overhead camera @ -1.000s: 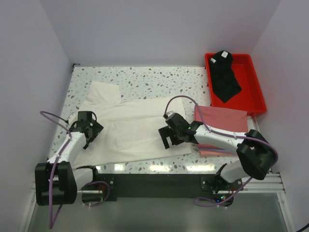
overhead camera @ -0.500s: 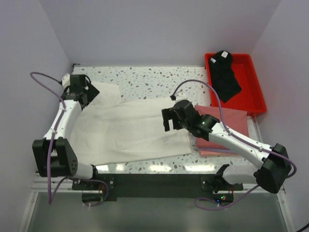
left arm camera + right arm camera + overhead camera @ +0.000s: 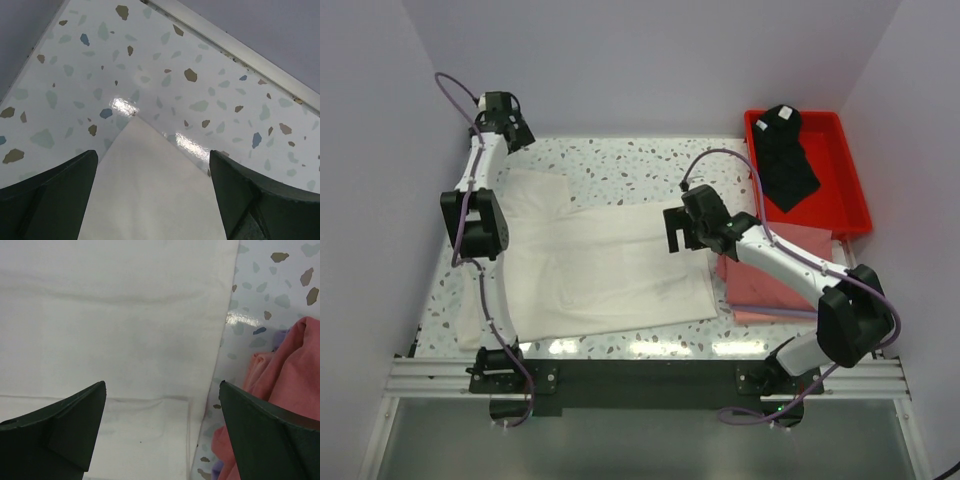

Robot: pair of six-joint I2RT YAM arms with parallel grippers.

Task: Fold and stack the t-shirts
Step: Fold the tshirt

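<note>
Across the speckled terrazzo counter, seen from the overhead camera, a white cloth t-shirt lies spread flat, one sleeve reaching toward the far-left corner. To its right sits a stack of folded salmon-pink shirts, its left edge just beside the white shirt's hem. At the far right stands a red plastic tray with a crumpled black shirt inside it. The left hand is stretched out to the far-left corner, past the sleeve and near the back wall. The right hand hangs over the white shirt's right edge, close to the pink stack.

Through the left wrist camera, the two dark fingers stand wide apart at the bottom corners with nothing clasped between them – the hand is open. Below and between them the pointed corner of the white sleeve lies on the counter, its tip aimed at the pale strip where the counter meets the wall.

Through the right wrist camera, both fingers are likewise spread wide and hold nothing – open, above the white cloth. The shirt's straight edge runs down the right side of this view, a thin band of speckled counter shows beyond it, and the bunched pink cloth fills the lower right corner. The fingertips do not touch the fabric.
</note>
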